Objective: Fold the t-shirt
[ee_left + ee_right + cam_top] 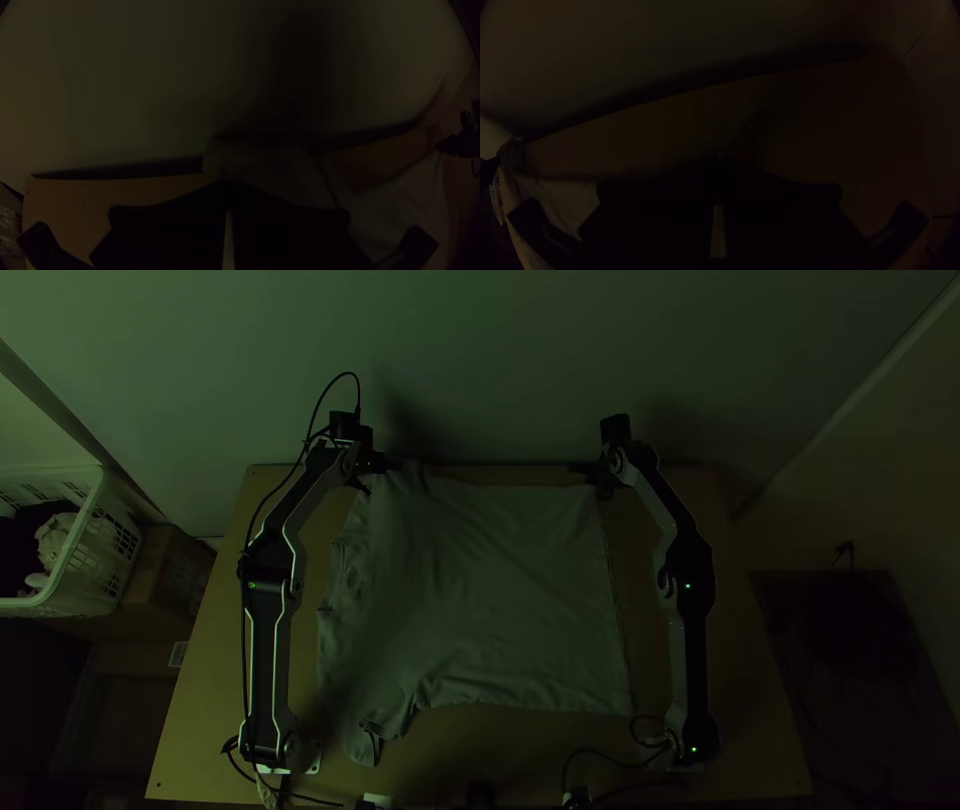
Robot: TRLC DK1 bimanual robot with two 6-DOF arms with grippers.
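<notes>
The t-shirt point(510, 595) looks light, soft and limp, likely to drape and wrinkle rather than slip or break; a flat pinch at the sleeve and at the hem point(613, 605) corner should suit it best. It lies spread on the bench point(745, 720). Farthest from both tools, toward the near edge, the near sleeve point(362, 745) sits crumpled, well apart from them. Beyond it, rumpled cloth point(348, 575) lies on the near side of the left tool point(228, 185), while the smoother body fills the stretch between the arms. The far side edge runs between the tools: the left one's fingers are together and seem to pinch cloth by the far sleeve. The right tool point(719, 156) is narrow, fingers together, beside the far hem corner; whether cloth is between them, one cannot tell.
</notes>
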